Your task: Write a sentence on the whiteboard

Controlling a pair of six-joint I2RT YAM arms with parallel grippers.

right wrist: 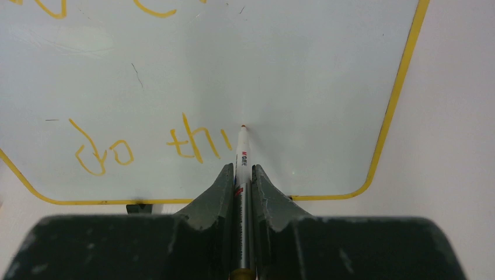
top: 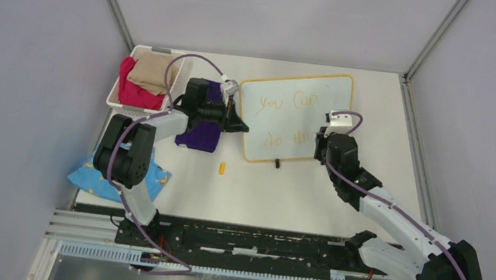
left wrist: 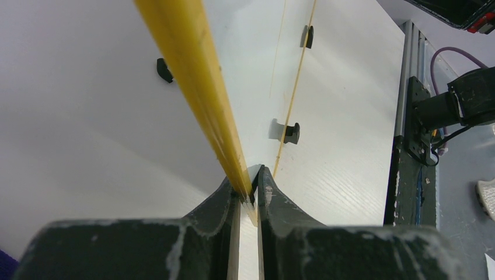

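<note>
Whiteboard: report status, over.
Left jaws shut on whiteboard frame. Right jaws shut on marker, tip at board. Sentence reads "you Can do thi", final letter missing. Nothing in the marker's path.

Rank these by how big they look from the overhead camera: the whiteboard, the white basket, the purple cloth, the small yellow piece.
1. whiteboard
2. white basket
3. purple cloth, partly covered, so its place against the basket is unsure
4. small yellow piece

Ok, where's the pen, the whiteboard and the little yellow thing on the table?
pen (right wrist: 241,153): right wrist view, white barrel near tip.
whiteboard (top: 328,94): top view, bare upper right area.
little yellow thing (top: 223,169): top view, its middle.
</note>
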